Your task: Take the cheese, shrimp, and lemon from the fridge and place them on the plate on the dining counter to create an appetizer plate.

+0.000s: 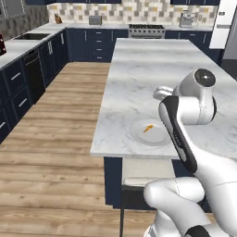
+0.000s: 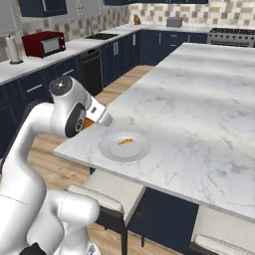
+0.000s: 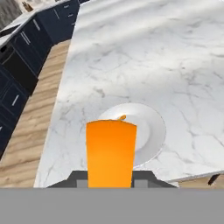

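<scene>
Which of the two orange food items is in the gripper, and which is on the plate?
The cheese, the chunky orange block, is held in the gripper. The shrimp, a thin curved sliver, lies on the plate.

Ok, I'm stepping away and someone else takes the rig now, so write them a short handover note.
Gripper: shut on the cheese, held above the near edge of the dining counter, just short of the plate.
Shrimp: already lying on the plate.
Lemon: not on the plate yet.
Done: shrimp delivered; cheese fetched.
Left: set the cheese on the plate beside the shrimp, then bring the lemon from the fridge and add it.
</scene>
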Available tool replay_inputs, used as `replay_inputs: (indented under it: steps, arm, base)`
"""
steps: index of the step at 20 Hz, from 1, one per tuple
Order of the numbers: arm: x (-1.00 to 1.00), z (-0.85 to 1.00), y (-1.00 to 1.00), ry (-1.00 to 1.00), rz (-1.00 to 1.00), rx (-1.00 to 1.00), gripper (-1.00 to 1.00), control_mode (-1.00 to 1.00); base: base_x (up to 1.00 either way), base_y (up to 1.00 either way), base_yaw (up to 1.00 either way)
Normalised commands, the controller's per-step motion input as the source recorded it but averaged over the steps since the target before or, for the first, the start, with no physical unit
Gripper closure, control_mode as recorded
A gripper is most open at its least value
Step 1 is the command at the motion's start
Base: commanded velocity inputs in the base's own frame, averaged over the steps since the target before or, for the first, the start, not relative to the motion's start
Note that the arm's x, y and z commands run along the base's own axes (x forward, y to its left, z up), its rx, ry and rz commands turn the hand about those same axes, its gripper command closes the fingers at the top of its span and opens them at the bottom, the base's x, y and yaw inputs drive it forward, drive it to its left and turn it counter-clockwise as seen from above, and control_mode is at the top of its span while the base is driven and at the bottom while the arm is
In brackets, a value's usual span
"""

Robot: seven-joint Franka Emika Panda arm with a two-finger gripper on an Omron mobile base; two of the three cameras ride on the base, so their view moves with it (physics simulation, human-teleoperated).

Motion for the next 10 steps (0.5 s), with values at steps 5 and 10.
replay_inputs:
  steps: [5,10]
  arm:
    - [0.38,-0.34,-0.22,0.30,0.01,0.17,1.00,-1.00]
    - [0.39,-0.27,-0.34,0.21,-0.01,0.00,1.00,-1.00]
  base:
    - [0.00,0.00,0.00]
    - [0.00,0.00,0.00]
